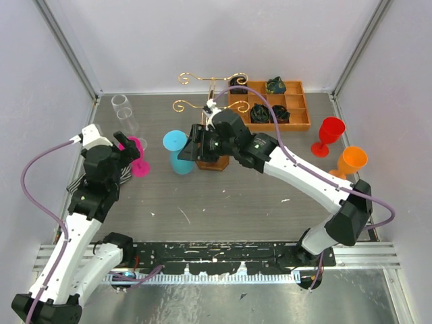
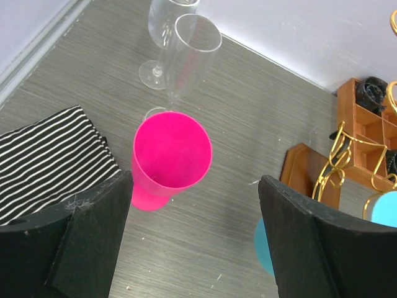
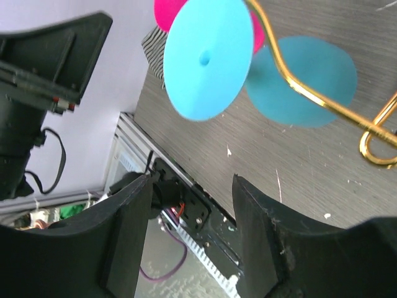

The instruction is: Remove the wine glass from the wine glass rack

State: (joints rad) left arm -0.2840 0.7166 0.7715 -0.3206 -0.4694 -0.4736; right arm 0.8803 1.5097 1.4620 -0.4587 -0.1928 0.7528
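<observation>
The gold wire wine glass rack (image 1: pixel 210 86) stands on its brown wooden base (image 1: pixel 214 163) at mid table. A light blue wine glass (image 1: pixel 178 152) hangs upside down from its left arm. In the right wrist view the glass's round foot (image 3: pixel 208 59) sits on the gold wire (image 3: pixel 310 94), just beyond my fingers. My right gripper (image 1: pixel 193 150) is open and empty beside the blue glass, not around it (image 3: pixel 192 211). My left gripper (image 1: pixel 127 144) is open and empty over a pink glass (image 2: pixel 170 155) standing on the table.
Two clear glasses (image 2: pixel 186 49) stand at the back left. A striped cloth (image 2: pixel 49 161) lies by the left gripper. An orange-brown compartment tray (image 1: pixel 297 124) sits at the back right. A red glass (image 1: pixel 329 132) and an orange glass (image 1: pixel 351 160) stand at the right.
</observation>
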